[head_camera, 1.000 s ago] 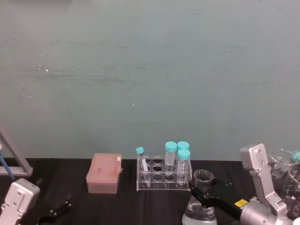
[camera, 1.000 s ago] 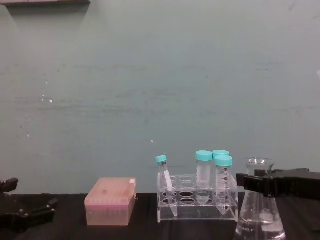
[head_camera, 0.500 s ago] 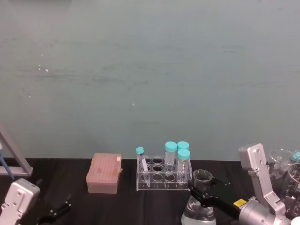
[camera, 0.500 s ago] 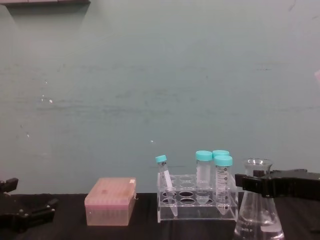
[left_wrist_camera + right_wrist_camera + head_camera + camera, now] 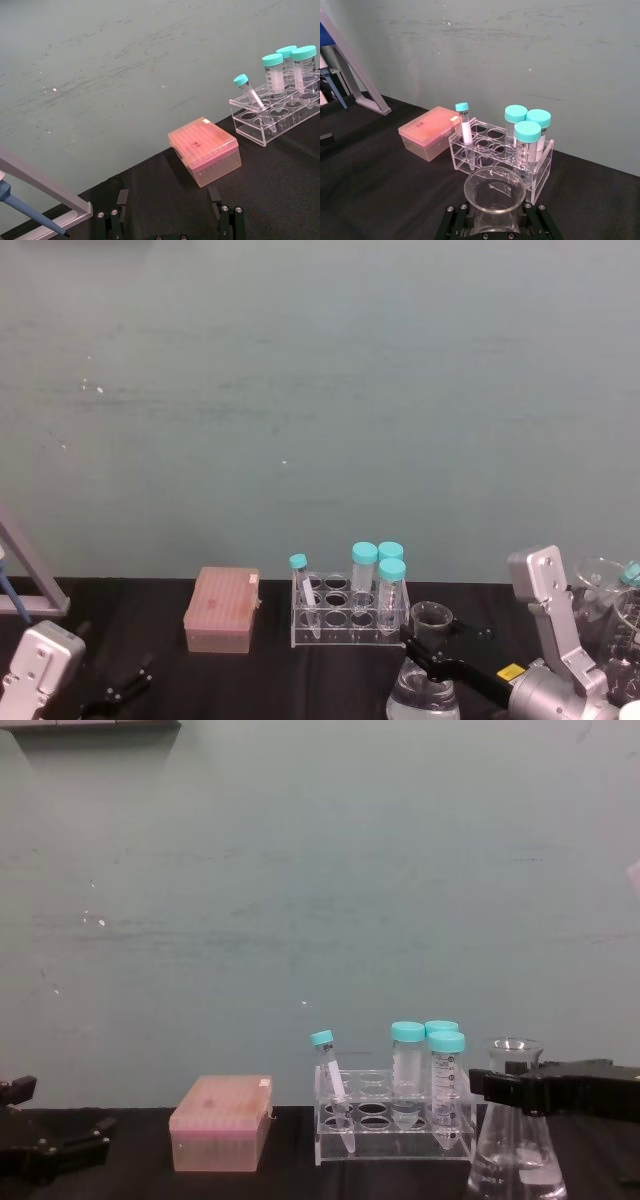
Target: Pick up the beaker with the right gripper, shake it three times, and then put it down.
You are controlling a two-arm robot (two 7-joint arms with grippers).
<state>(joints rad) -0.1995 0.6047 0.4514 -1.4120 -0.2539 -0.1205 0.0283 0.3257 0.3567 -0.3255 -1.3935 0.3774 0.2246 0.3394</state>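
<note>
Just left of the clear glass conical flask (image 5: pixel 517 1140) stands a clear plastic rack of teal-capped tubes (image 5: pixel 395 1112); farther left a pink lidded box (image 5: pixel 222 1122), bare black desk (image 5: pixel 140 1175) beyond.

The head camera looks forward and down from above, with the tube rack (image 5: pixel 350 612) at 6 o'clock before a teal wall (image 5: pixel 320 390). The chest camera sits lower, seeing the rack (image 5: pixel 393 1128) side-on. The left wrist camera looks across the pink tip box (image 5: pixel 204 157) from close by; the right wrist camera faces the rack (image 5: pixel 501 150) nearer still. All four share rack and box.
</note>
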